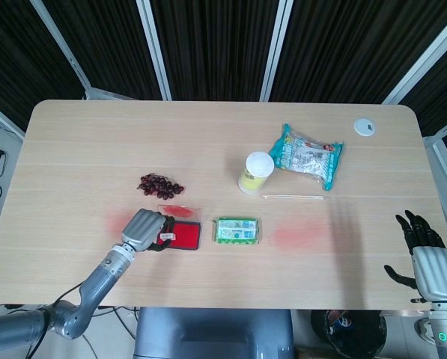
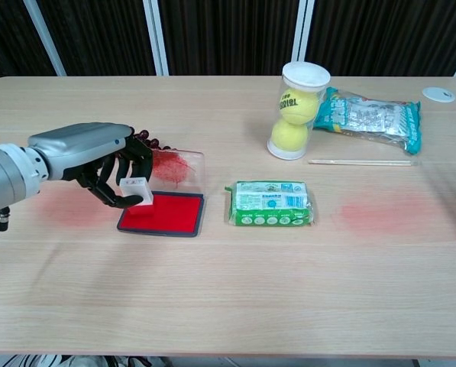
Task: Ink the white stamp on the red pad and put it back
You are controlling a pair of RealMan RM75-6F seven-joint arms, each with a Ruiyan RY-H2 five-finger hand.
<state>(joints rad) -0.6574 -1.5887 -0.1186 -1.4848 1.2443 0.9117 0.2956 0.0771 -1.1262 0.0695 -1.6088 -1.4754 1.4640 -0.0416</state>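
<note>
The white stamp (image 2: 135, 191) is in the left hand (image 2: 109, 165), pinched between the dark fingers, and it sits right over the left end of the red pad (image 2: 163, 214). From the chest view its bottom looks like it's on or just above the red ink surface, can't really tell which. The pad's clear lid (image 2: 171, 170) stands open at the far edge, smeared with red.

Right hand (image 1: 425, 254) is way off at the near right corner, past the table (image 1: 73, 149) edge, fingers spread apart and holding nothing.

Other stuff on the table: a bunch of dark grapes (image 1: 160, 185) just beyond the pad, mostly hidden behind the hand in the chest view. A green packet (image 2: 272, 203) lies just right of the pad. Further back there's a clear tube of tennis balls (image 2: 298, 109) standing upright, a teal snack bag (image 2: 371, 115) to its right, and a thin wooden stick (image 2: 360, 162) lying in front of the bag. Small white disc (image 1: 365, 126) at the far right corner. Also faint reddish smudges on the wood, one left of the pad (image 2: 71, 205) and one right of the green packet (image 2: 380, 212).
</note>
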